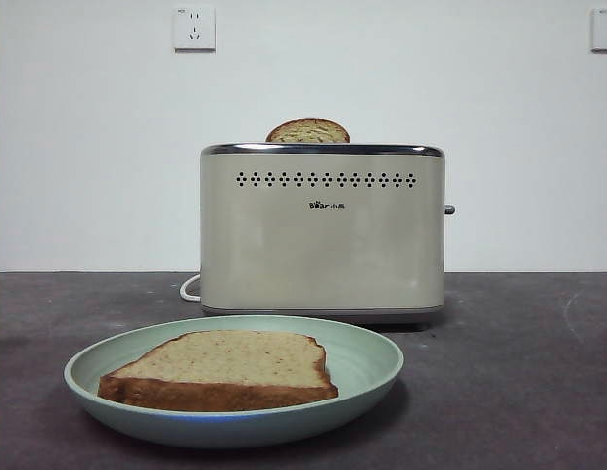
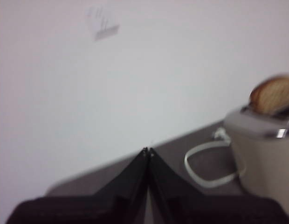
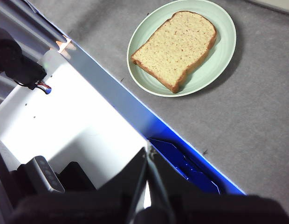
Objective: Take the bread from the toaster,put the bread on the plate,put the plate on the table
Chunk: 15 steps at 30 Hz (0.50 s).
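Observation:
The bread, a large squarish slice, lies flat on the mint-green plate, which rests on the dark grey table in front of the toaster. Both also show in the right wrist view: bread, plate. A smaller, darker round-topped slice sticks up from the toaster's slot; it also shows in the left wrist view. My left gripper is shut and empty, off to the toaster's side. My right gripper is shut and empty, back over the table's front edge, away from the plate.
The toaster's white cord loops on the table beside it. A white and blue frame lies along the table's front edge under my right gripper. Wall sockets sit on the white wall behind.

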Motion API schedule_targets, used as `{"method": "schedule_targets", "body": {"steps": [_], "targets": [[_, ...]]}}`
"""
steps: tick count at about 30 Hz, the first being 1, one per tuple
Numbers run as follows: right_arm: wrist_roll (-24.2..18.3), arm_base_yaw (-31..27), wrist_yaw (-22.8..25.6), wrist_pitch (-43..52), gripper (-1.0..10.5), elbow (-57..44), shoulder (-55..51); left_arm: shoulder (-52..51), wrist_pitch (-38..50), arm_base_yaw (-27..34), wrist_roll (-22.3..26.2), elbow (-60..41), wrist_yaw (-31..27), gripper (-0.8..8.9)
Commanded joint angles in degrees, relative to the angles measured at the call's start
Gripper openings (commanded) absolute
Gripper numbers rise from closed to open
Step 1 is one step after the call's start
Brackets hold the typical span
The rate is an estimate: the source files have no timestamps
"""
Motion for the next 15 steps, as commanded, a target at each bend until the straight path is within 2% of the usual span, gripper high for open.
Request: {"method": "schedule_targets", "body": {"steps": [1,10,15], "targets": [[-0.22,0.07,0.15,0.28,0.0,-0.04,-0.15,-3.45,1.03,0.22,-2.49,-5.66,-2.25,-0.04],[-0.22,0.07,0.17,0.28,0.0,-0.04,-0.15,-11.85,0.85,0.22,-8.81,-17.99,-3.8,-0.04],[-0.22,0.07,0.17,0.26,0.0,-0.04,-0.15,-13.0,-8.09,0.24,-9.81,-18.75,-4.5,-0.04]]}}
